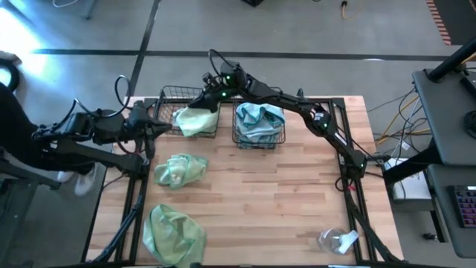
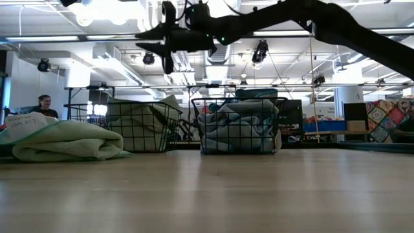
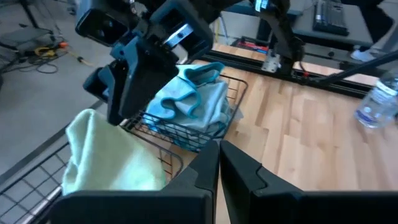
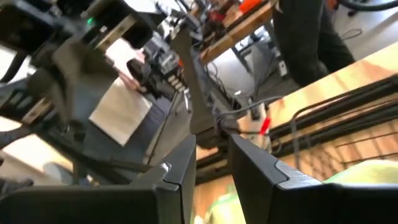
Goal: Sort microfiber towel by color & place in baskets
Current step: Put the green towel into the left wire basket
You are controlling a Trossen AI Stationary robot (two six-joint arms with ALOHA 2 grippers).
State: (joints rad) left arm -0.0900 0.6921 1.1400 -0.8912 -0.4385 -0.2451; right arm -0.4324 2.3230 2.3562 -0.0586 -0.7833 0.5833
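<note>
A light green towel (image 1: 195, 119) lies in the left black wire basket (image 1: 167, 95) and hangs over its near rim. Pale blue-grey towels (image 1: 259, 119) fill the right basket (image 1: 260, 143). Two more green towels lie bunched on the table, one at the left middle (image 1: 178, 170) and one at the near left edge (image 1: 172, 232). My right gripper (image 1: 202, 95) hovers open and empty well above the left basket, as the low view (image 2: 143, 39) shows. My left gripper (image 1: 152, 132) is shut and empty at the table's left edge, beside the left basket.
A clear plastic bottle (image 1: 335, 240) lies near the table's near right corner. The wooden table's middle and right (image 1: 282, 193) are bare. A person (image 2: 44, 107) sits in the room beyond the table.
</note>
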